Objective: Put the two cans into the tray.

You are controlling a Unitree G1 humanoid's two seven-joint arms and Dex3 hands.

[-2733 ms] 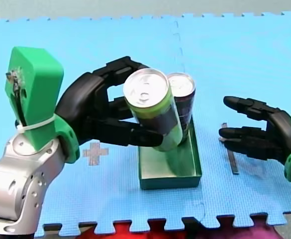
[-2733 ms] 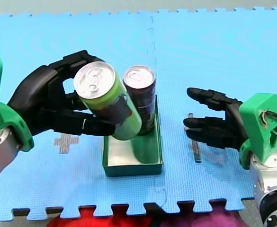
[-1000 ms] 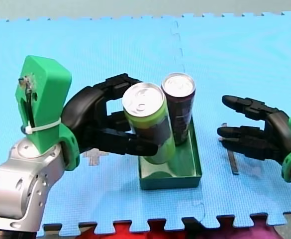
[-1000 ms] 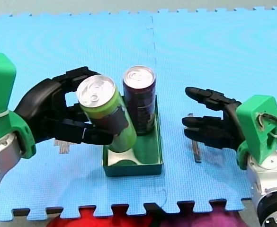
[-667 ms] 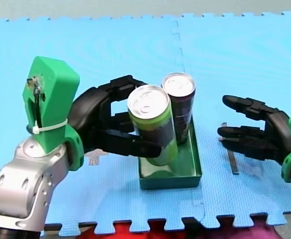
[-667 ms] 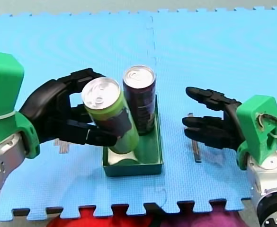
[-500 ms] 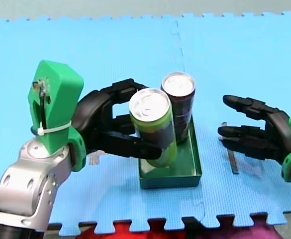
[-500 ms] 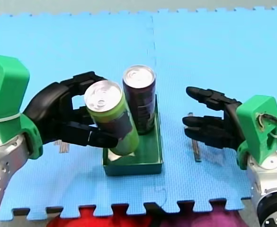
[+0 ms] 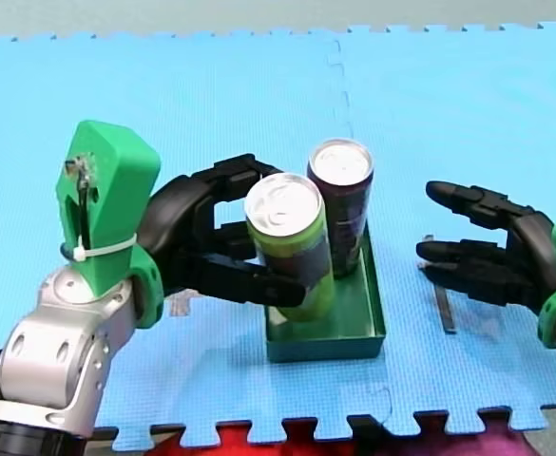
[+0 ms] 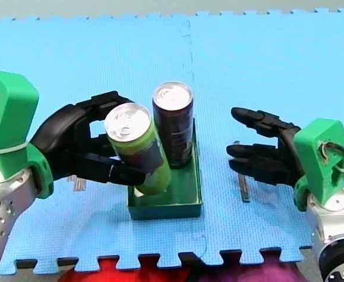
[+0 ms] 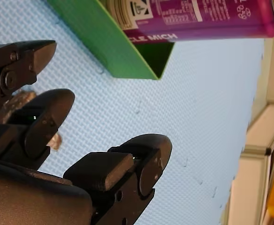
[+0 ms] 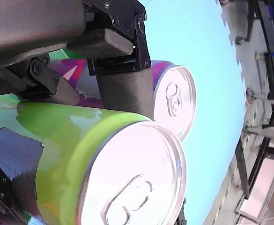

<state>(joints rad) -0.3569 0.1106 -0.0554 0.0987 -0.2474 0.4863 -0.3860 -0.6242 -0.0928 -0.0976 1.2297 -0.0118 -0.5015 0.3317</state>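
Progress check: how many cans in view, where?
2. The green aluminium can is tilted in the left robot hand, its lower end inside the green rectangular tray. The purple aluminium can stands upright at the tray's far end. The right robot hand, beside the tray, holds nothing.

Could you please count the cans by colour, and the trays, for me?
Green can: 1, tilted in the left hand over the tray.
Purple can: 1, standing in the tray.
Trays: 1.
Total: 3.
The right hand, right of the tray, holds nothing.
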